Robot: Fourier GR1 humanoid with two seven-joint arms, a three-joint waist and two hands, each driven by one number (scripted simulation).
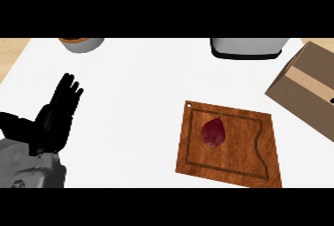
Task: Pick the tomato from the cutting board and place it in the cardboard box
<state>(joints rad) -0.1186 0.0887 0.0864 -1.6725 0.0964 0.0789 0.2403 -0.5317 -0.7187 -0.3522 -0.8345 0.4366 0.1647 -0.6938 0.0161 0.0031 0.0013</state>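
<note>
At the lower left, the robot's left hand rests above its grey forearm, its black fingers straight and held upright, grasping nothing. To the right, a brown wooden cutting board with a routed groove lies tilted on the white counter. The dark red, teardrop-shaped tomato lies on the board's left half, nothing over or against it. Farther right, the tan cardboard box sits at the counter's edge, apart from the board. At the far edge stand a grey round container with a brownish top, and a white appliance with a dark base. The right hand does not show.
</note>
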